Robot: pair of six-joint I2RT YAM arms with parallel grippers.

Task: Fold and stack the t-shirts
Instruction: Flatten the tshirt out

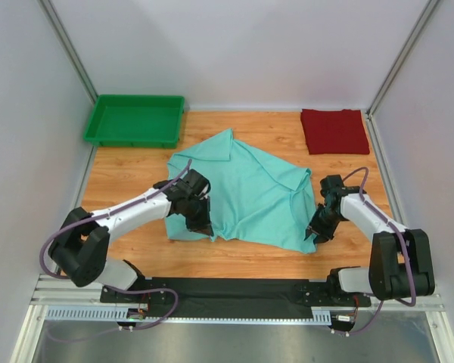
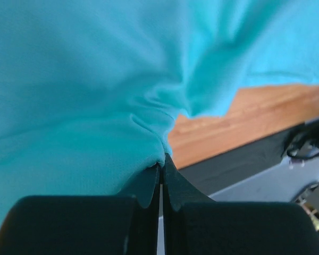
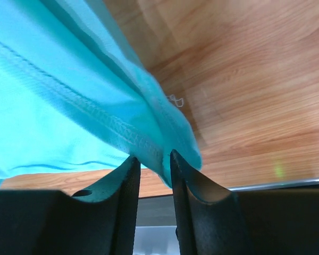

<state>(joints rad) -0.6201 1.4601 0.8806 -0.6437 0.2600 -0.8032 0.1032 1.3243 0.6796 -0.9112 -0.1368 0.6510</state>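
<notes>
The mint-teal t-shirt (image 1: 250, 189) lies crumpled and partly folded across the middle of the wooden table. My left gripper (image 1: 201, 224) sits at its near left edge. In the left wrist view that gripper (image 2: 163, 160) is shut on a pinch of the teal cloth (image 2: 85, 79). My right gripper (image 1: 313, 235) is at the shirt's near right corner. In the right wrist view its jaws (image 3: 153, 158) stand a narrow gap apart with the stitched hem (image 3: 111, 127) hanging between them. The dark red t-shirt (image 1: 334, 130) lies folded at the back right.
A bright green plastic tray (image 1: 134, 119) stands at the back left corner. White walls close in both sides and the back. A black strip and metal rail (image 1: 234, 291) run along the near edge between the arm bases.
</notes>
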